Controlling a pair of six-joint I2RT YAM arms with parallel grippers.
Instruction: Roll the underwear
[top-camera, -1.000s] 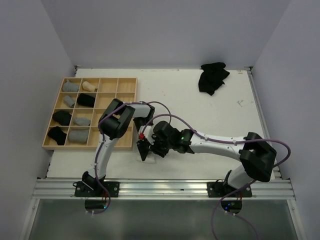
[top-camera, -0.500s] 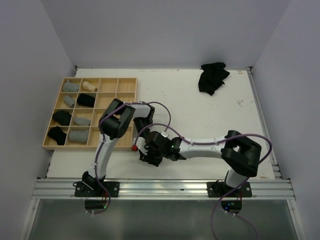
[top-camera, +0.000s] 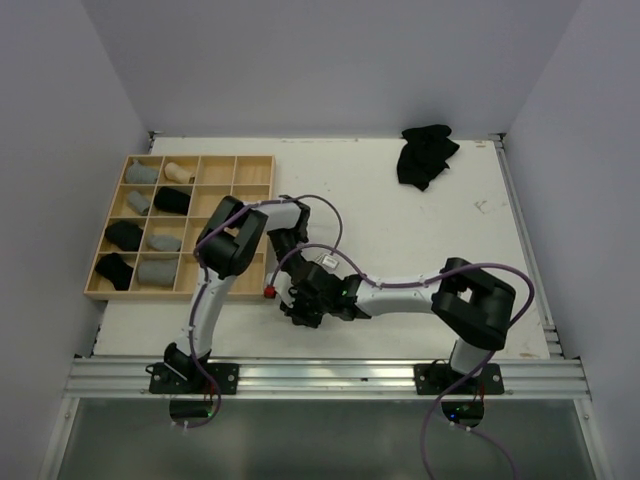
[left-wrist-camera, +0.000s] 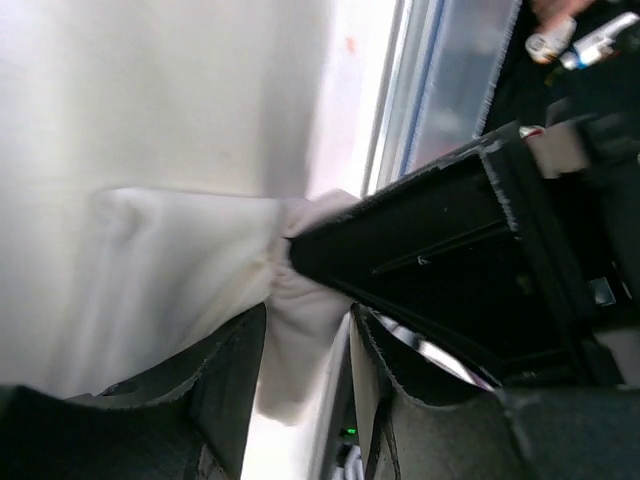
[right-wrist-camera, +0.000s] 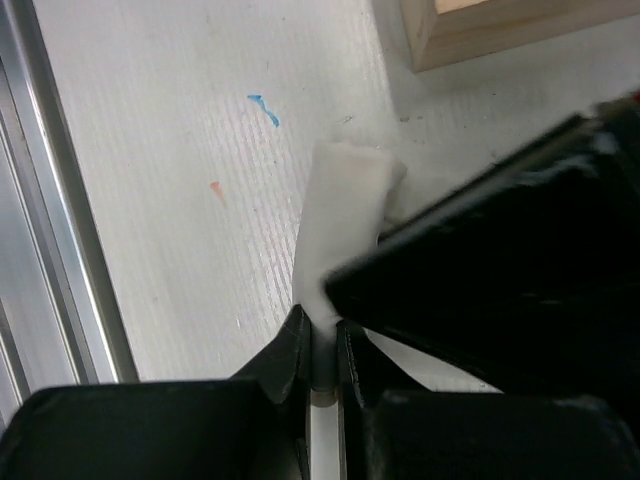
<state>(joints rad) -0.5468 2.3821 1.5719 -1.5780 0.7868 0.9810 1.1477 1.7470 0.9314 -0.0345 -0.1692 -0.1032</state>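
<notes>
A white underwear (left-wrist-camera: 180, 270) lies limp on the table at the near left, mostly hidden under both grippers in the top view. My left gripper (top-camera: 286, 285) (left-wrist-camera: 305, 325) has a bunched fold of it (left-wrist-camera: 300, 350) between its fingers. My right gripper (top-camera: 300, 305) (right-wrist-camera: 322, 335) is shut tight on a thin edge of the same cloth (right-wrist-camera: 340, 200), right beside the left one. The right gripper's finger (left-wrist-camera: 440, 240) crosses the left wrist view. Several rolled underwear, such as a grey one (top-camera: 143, 173) and a black one (top-camera: 172, 200), sit in the wooden tray.
The wooden grid tray (top-camera: 170, 293) stands at the left, its corner (right-wrist-camera: 480, 30) close to the grippers. A loose pile of black underwear (top-camera: 427, 155) lies at the far right. The metal rail (right-wrist-camera: 60, 200) runs along the table's near edge.
My right gripper has moved left and closed in beside the left gripper, its elbow swinging left. The left arm has barely moved.
</notes>
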